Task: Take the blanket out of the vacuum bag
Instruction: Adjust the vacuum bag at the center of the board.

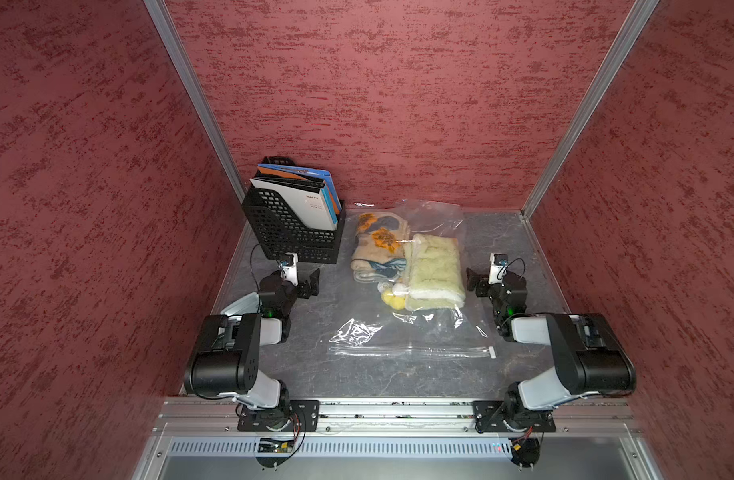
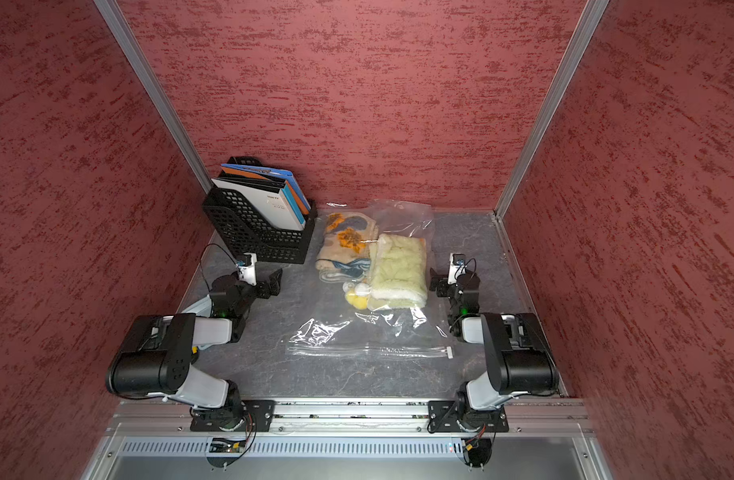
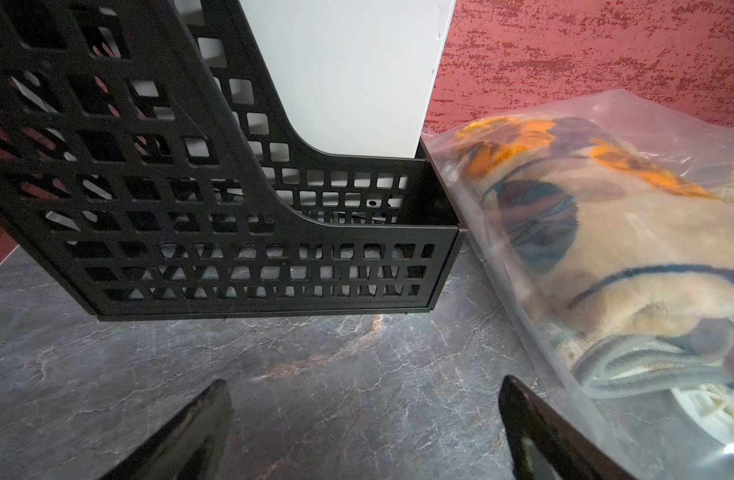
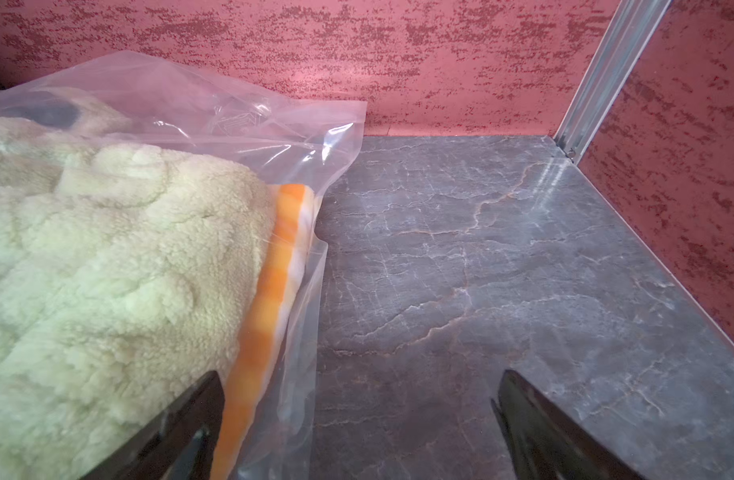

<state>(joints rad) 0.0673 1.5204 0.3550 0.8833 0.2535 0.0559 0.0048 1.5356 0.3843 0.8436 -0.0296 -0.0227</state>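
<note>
Blanket [image 1: 436, 266] lies inside the bag [image 1: 357, 332] on the table [image 1: 398, 382], zip strip [image 1: 411, 351] nearest the robot. Left gripper [image 1: 312, 281] and right gripper [image 1: 473, 281] flank it, jaws spread, empty. Nothing appears started; the zip probably needs opening first.

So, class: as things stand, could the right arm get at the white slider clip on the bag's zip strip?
Probably yes: the slider clip lies uncovered on that arm's side of the table, and the open right gripper holds nothing.
</note>
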